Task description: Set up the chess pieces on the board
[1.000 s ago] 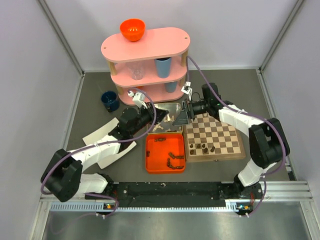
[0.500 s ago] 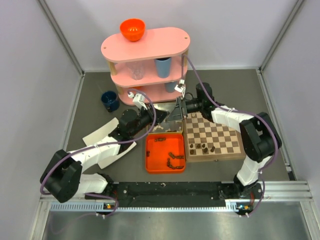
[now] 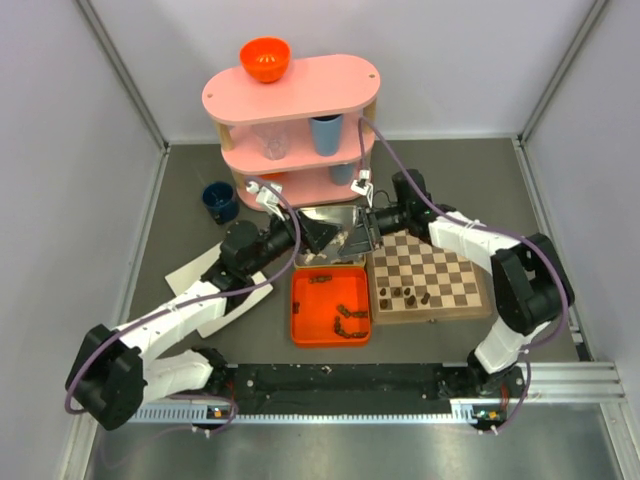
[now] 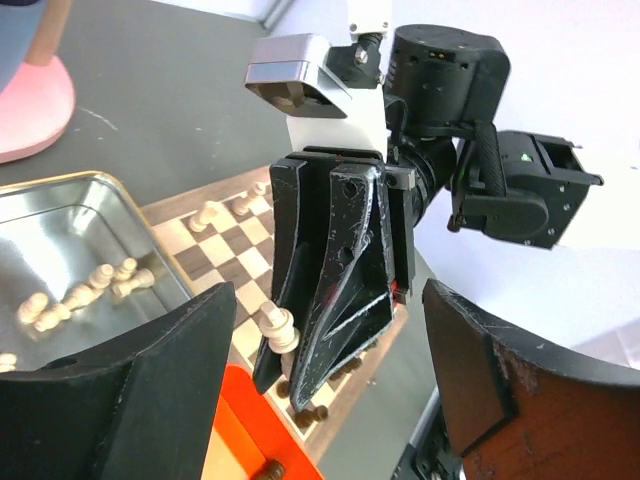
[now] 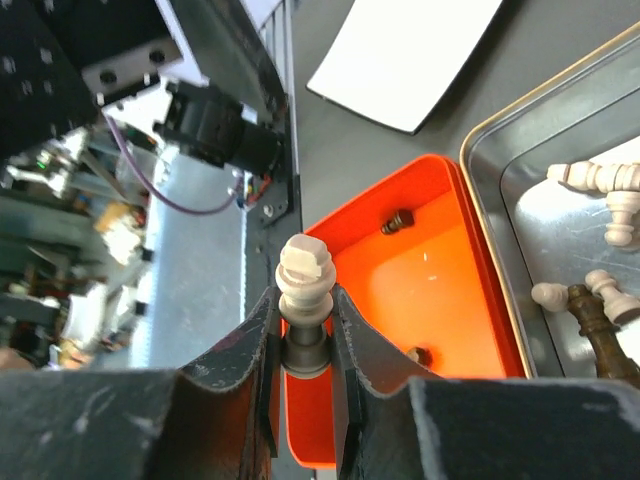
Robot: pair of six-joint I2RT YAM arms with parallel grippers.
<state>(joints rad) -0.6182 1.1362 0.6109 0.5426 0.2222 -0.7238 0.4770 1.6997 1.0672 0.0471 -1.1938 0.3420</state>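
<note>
nearest the arm bases, an orange tray (image 3: pixel 308 300) was seen, with loose dark pieces (image 3: pixel 345 322) lying in it. a white sheet (image 3: pixel 195 272) was spread to its left, partly under the left arm. just right of the tray the board (image 3: pixel 440 268) lay flat on the table; a few standing dark pieces (image 3: pixel 405 296) were lined up near its near-left edge, and some pale figures (image 4: pixel 210 212) were seen on its far-left part.

beyond the tray, the two claws were pointed at each other. the right claw (image 5: pixel 303 305) was clamped on a pale piece (image 5: pixel 303 268), which was held in the air beside the board's far-left corner. the left claw (image 3: pixel 318 235) was held over the tin (image 3: pixel 340 214) with its fingers (image 4: pixel 150 390) spread wide apart and nothing gripped.

in the tin, several more cream pieces (image 5: pixel 600 180) and one brown piece (image 5: pixel 597 325) were left lying. farther back, a blue cup (image 3: pixel 218 200) was stood on the table beside a pink shelf (image 3: pixel 300 95), and an orange bowl (image 3: pixel 265 58) was set on the shelf's top.
</note>
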